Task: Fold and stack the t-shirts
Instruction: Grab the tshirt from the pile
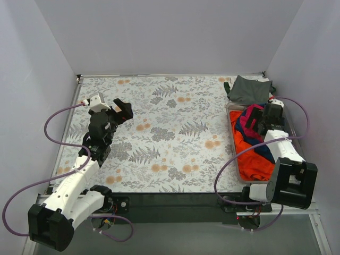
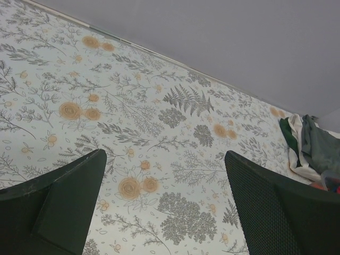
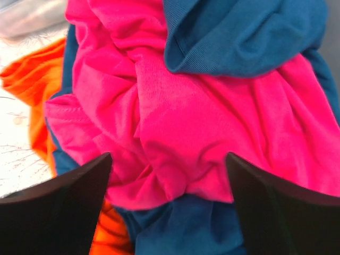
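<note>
Hovering right end effector wide over magenta-pink t-shirt; left end effector wide above tablecloth.

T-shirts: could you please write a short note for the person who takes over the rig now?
Left end effector: open, empty, above the tablecloth.
Right end effector: open, close over the pink shirt, not gripping it yet.
The pink shirt, blue shirt and orange shirt lie crumpled in a heap on the right. The grey-green shirt lies behind them.
Done: a stack with the grey-green shirt on top.
Left: the pink, blue and orange shirts.
</note>
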Controlling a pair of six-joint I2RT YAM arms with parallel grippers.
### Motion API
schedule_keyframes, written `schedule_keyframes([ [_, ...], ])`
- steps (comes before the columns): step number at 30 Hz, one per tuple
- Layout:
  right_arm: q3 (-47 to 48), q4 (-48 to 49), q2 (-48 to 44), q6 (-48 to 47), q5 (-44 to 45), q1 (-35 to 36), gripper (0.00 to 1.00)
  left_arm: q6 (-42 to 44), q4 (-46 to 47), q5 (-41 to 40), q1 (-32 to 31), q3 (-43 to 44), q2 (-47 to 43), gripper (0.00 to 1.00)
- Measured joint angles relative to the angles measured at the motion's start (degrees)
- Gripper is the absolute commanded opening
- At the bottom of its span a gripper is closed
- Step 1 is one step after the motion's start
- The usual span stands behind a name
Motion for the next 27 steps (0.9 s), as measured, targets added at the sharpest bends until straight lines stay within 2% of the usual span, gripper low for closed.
schedule_keyframes([
  [1,0.13,0.31,0.87,0.11,-0.24,-0.2,0.67,0.09,0.04,-0.02,0.0,0.0,0.22,0.86],
  [6,0.83,1.31,4.92,0.11,-1.03,-0.63,0.51,0.59,0.02,-0.48,0.0,0.0,0.87,0.86],
  [8,1.03,1.6,5.9,-0.02,-1.29,-0.87,0.22,0.7,0.0,-0.79,0.0,0.0,0.96,0.86],
  [10,1.11,1.75,6.14,-0.13,-1.44,-0.96,0.02,0.83,0.02,-1.07,0.0,0.0,0.94,0.86],
  [17,1.79,1.01,4.83,-0.2,-1.14,-1.25,0.01,1.03,0.07,-1.29,0.0,0.0,0.94,0.86],
  [27,10.97,-5.77,-11.65,-0.9,-1.64,-1.25,0.01,1.03,0.2,-1.27,-0.02,0.0,0.96,0.86],
])
